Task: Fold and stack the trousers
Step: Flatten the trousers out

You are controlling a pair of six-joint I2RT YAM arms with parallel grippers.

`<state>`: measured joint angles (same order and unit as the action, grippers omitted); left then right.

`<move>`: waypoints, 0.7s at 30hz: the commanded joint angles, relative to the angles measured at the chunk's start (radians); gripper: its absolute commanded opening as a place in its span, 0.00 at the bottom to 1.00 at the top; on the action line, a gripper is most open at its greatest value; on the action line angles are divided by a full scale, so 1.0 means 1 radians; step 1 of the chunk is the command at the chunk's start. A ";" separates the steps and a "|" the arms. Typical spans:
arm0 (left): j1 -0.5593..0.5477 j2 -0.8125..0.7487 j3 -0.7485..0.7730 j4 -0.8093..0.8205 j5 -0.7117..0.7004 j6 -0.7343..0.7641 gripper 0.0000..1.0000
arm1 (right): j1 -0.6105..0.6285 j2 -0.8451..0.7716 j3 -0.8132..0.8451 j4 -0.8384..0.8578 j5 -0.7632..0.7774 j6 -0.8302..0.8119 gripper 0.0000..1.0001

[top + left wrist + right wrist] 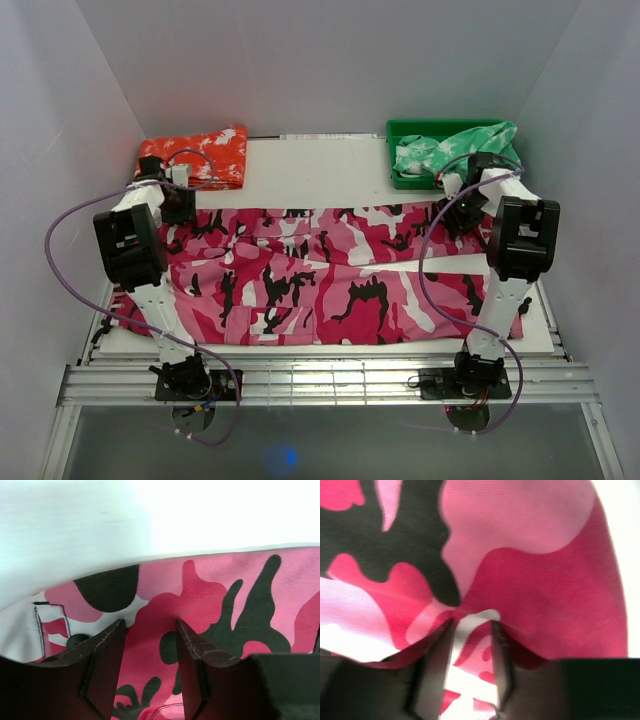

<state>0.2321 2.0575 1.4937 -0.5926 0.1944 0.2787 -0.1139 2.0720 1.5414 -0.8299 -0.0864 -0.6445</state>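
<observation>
The pink-magenta camouflage trousers (330, 280) lie spread lengthwise across the white board, one leg lying beside the other. My left gripper (180, 208) is low over their far left end. In the left wrist view its jaws (150, 625) stand apart, with flat cloth (215, 590) between and below them and a dark spot of the print to the left. My right gripper (452, 215) is at the far right end. In the right wrist view its fingers (472, 620) stand apart around a puckered fold of the trousers (530, 570), and cloth drapes over both tips.
A folded orange-red garment (200, 152) with white splotches lies at the back left. A green bin (400, 130) at the back right holds a green garment (455, 150) with white splotches. Bare white board (310, 175) lies between them. Grey walls close in on three sides.
</observation>
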 commanded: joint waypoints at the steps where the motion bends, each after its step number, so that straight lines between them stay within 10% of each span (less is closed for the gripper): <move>1: 0.082 0.055 0.060 -0.059 -0.081 -0.016 0.56 | 0.058 0.033 0.081 0.039 -0.055 0.019 0.52; 5: 0.101 0.026 0.057 -0.073 -0.085 0.030 0.58 | 0.060 -0.007 0.068 -0.029 -0.023 -0.015 0.68; 21: 0.101 -0.476 -0.183 -0.315 0.249 0.382 0.86 | 0.006 -0.328 -0.225 -0.322 -0.105 -0.270 0.60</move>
<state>0.3363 1.6752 1.3647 -0.7918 0.3721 0.5259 -0.1165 1.7454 1.4189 -1.0836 -0.1864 -0.8528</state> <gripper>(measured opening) 0.864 0.603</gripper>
